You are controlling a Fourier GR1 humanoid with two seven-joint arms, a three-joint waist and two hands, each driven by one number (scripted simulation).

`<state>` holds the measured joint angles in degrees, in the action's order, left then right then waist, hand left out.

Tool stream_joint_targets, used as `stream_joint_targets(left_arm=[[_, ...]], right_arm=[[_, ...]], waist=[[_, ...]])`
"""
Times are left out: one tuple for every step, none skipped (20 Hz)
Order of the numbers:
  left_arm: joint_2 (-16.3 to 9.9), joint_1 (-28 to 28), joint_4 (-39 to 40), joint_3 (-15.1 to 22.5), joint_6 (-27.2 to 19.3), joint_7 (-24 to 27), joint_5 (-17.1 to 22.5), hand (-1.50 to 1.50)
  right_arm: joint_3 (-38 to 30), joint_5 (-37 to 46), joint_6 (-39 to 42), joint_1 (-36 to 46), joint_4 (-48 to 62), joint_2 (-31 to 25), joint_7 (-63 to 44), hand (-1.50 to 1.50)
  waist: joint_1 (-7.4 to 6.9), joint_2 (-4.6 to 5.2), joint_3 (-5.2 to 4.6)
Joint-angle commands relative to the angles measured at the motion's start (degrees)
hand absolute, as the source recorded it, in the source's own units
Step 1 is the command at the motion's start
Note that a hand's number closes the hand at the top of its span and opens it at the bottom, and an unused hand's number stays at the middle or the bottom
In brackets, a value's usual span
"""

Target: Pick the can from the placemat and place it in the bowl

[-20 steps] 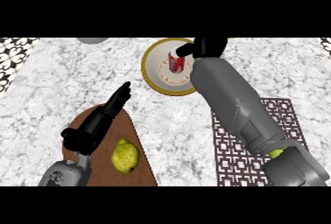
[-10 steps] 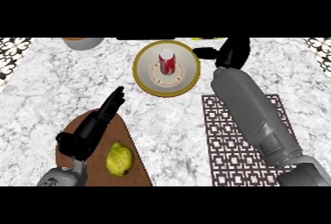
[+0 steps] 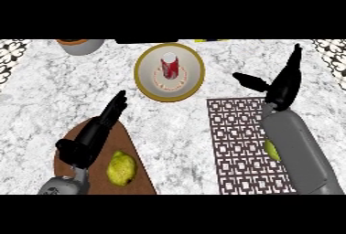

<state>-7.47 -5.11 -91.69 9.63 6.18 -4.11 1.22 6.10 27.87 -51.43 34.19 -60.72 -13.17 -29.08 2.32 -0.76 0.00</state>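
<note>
In the far middle of the counter, the red cylindrical metal can [image 3: 170, 64] is standing upright in the round yellow-rimmed white bowl [image 3: 194, 58], while I am holding my black right hand [image 3: 282, 83] open, fingers spread, beside it.

1. A kitchen: a marble-patterned counter [image 3: 182, 119] fills the view.
2. Tableware shows it: a bowl [image 3: 169, 71] at 12 o'clock, a patterned placemat [image 3: 246, 141] at 4 o'clock.

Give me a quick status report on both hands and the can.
Right hand open, beside the bowl, holding nothing. Left hand open over the brown board. Can upright in bowl. Nothing in the way.
</note>
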Motion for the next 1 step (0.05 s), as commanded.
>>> stream_joint_targets(left_arm=[[0.82, -0.19, -1.35, 1.03, -0.08, -1.91, -0.63, 0.0]], right_arm=[[0.89, -3.33, 3.26, -13.39, -15.47, -2.52, 1.83, -1.5]], waist=[[-0.86, 0.3, 0.0]])
